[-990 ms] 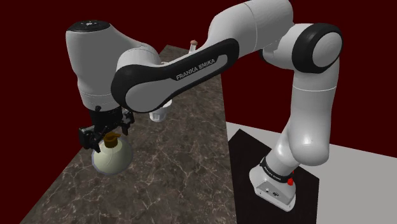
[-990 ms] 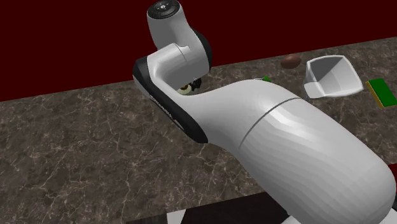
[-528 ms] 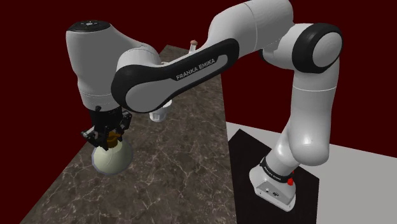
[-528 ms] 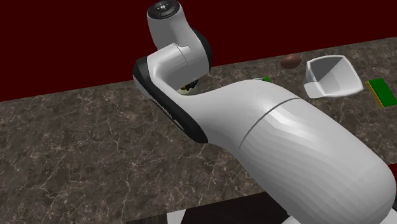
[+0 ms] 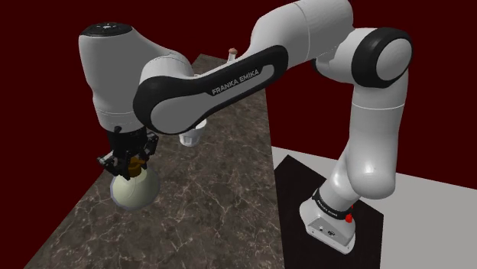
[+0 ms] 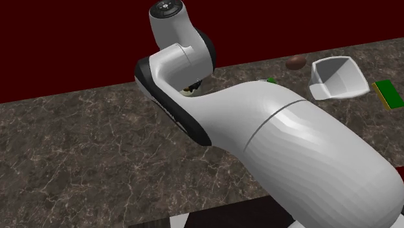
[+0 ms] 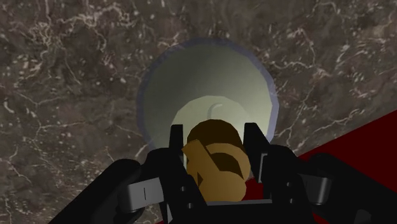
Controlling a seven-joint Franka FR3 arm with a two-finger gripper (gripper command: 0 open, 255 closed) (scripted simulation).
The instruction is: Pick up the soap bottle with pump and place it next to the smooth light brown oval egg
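Near the dark veined counter's (image 5: pixel 222 206) edge at the shoulder view's left, my gripper (image 7: pixel 215 137) is narrowed onto the brown pump (image 7: pixel 215 162) of the round pale soap bottle (image 7: pixel 210 83), clasping it from both sides. I judge the grasp made and the lift next: straight up so the bottle hangs steady, then a carry across to the brown egg (image 6: pixel 296 62) — well apart from here.

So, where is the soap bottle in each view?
Shoulder view: bottle at lower left, under the gripper.
Second exterior view: a pale sliver at upper middle, behind the arm.
Wrist view: pump clasped between the fingers.
Shared landmark: the marble counter beneath it.
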